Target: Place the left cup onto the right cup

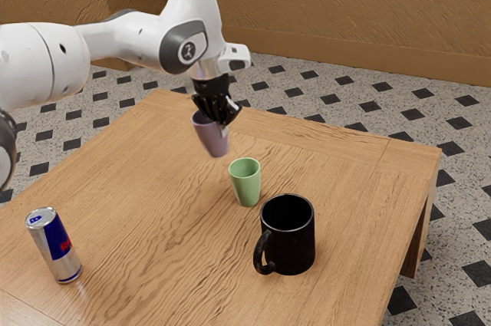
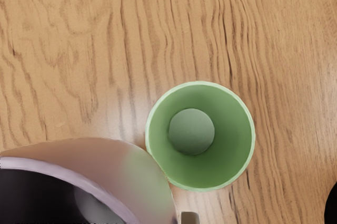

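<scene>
A purple cup (image 1: 210, 136) hangs tilted in the air above the table, with my gripper (image 1: 214, 113) shut on its rim. A green cup (image 1: 245, 180) stands upright on the wood, lower and toward the exterior view's right of the purple one. In the wrist view the purple cup (image 2: 100, 171) looms blurred just under my hand, and the green cup (image 2: 200, 135) shows its open mouth and round bottom beside it. The two cups are apart.
A black mug (image 1: 287, 234) with a handle stands near the green cup toward the table's front. A blue and silver can (image 1: 54, 245) stands at the front left of the wooden table (image 1: 138, 180). The table edge (image 1: 414, 203) drops off at the right.
</scene>
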### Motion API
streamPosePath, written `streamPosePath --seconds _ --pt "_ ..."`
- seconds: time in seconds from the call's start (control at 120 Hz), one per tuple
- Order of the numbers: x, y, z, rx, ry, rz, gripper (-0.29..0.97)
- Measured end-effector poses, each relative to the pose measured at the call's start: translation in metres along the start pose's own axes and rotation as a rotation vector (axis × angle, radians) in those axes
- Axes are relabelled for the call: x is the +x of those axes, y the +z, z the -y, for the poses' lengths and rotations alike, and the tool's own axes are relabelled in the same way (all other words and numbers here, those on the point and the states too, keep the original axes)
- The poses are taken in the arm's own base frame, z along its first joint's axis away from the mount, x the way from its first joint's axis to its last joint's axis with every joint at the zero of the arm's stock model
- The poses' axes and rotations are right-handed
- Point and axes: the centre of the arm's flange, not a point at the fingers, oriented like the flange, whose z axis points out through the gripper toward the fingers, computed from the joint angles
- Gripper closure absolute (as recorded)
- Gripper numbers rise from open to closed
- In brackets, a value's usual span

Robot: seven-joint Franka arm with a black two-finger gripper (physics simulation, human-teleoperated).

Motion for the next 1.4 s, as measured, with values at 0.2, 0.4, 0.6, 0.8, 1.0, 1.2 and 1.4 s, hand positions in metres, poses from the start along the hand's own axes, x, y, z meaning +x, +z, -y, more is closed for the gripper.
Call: streamPosePath --seconds 0.2,0.4,0.6,0.8,1.0,1.2,1.4 --pt "0.029 0.017 -0.025 -0.001 0.043 0.025 0.78" --pt "0.036 0.034 -0.04 -0.01 0.066 0.054 0.78" --pt "0.034 0.037 -0.044 -0.01 0.073 0.069 0.78" --pt "0.034 0.05 -0.049 -0.01 0.079 0.087 0.78" --pt "0.035 0.067 -0.053 -0.009 0.084 0.105 0.78" --pt "0.034 0.074 -0.053 -0.015 0.081 0.111 0.39" --pt "0.03 0.055 -0.053 -0.017 0.082 0.088 0.15"
